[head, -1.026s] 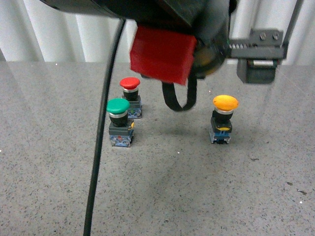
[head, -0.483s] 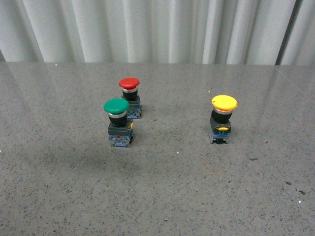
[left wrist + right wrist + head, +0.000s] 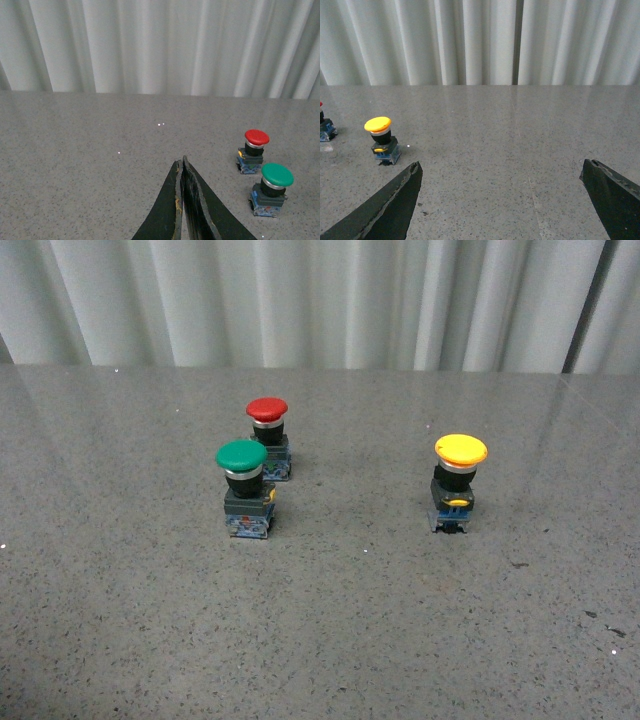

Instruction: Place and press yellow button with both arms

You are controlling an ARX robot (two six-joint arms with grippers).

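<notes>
The yellow button stands upright on the grey stone table at the right of the front view. It also shows in the right wrist view, well off to one side of my right gripper. That gripper is open wide and empty above bare table. My left gripper is shut on nothing, its black fingers pressed together. The yellow button is out of the left wrist view. Neither arm shows in the front view.
A green-capped button and a red-capped button stand close together at the left of the front view. Both also show in the left wrist view, green and red. Pale curtains back the table.
One second ago a black arm with a red shell and a cable filled the top of the front view. It has since left the view. The buttons have not moved.
</notes>
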